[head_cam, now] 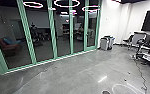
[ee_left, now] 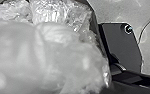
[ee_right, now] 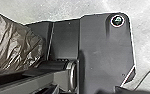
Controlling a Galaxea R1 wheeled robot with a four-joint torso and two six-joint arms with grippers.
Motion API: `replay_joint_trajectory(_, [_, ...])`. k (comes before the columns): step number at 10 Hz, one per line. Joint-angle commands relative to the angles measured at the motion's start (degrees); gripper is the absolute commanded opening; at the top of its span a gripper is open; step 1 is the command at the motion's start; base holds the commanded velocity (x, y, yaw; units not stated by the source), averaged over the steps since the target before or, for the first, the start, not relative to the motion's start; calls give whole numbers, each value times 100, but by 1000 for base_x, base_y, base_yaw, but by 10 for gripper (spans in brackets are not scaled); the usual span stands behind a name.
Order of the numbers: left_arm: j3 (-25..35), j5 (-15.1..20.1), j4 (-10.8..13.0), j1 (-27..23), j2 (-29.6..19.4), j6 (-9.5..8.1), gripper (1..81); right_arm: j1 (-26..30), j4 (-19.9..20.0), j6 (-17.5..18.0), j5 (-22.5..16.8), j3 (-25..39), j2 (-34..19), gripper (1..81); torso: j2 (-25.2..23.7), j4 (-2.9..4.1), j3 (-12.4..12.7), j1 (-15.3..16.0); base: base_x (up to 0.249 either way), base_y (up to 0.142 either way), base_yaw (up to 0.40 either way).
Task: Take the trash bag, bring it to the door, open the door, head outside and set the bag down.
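Pale, crumpled plastic of the trash bag (ee_left: pixel 48 55) lies very close to the lens in the left wrist view, with shinier clear folds behind it. In the right wrist view, a brownish, wrinkled part of the bag (ee_right: pixel 13 45) rests beside the robot's dark base. Ahead, the head view has a glass wall in green frames; a narrow glass door panel (head_cam: pixel 92 30) with a dark handle stands at its right end, some distance off. The door looks shut.
Grey bins (head_cam: pixel 104 43) stand against the white wall just right of the glass. Farther right are chairs (head_cam: pixel 138 38) and a cluttered desk (head_cam: pixel 149 58). A dark cable (head_cam: pixel 141 72) runs over the concrete floor (head_cam: pixel 73 72) at the right.
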Motion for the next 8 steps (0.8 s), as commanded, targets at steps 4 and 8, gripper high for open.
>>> replay_joint_trajectory(4, [4,266,42,-338,-23,21,10,279,42,-42,-298,3,14,811,0,0,0,5,0,0,0])
replay_joint_trajectory(8, [4,266,42,-338,-23,21,10,270,33,-42,-297,21,14,811,-5,0,2,5,36,0,0])
